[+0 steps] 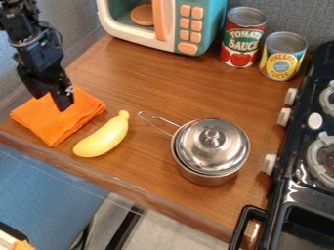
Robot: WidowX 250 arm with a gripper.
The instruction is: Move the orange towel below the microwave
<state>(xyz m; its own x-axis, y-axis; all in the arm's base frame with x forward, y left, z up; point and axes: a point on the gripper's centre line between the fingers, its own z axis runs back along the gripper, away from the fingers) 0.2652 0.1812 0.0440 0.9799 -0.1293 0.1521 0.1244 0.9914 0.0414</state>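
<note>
The fingers (63,100) of the gripper (53,99) point down and stand partly apart, with nothing gripped between them; whether their tips touch the cloth beneath is hard to tell from this angle. Directly below them, the folded orange towel (57,119) lies flat on the counter (140,183), near its edge. Just beside the towel, down and right from the fingers, is a yellow banana-shaped piece (103,138). Farther right sits a lidded metal pot (207,171), its wire handle angled back toward them. Up and right from the fingers is the microwave (171,25), then a tomato can (242,39) and a pineapple can (282,57); the black stove (297,171) stands well off to the right.
</note>
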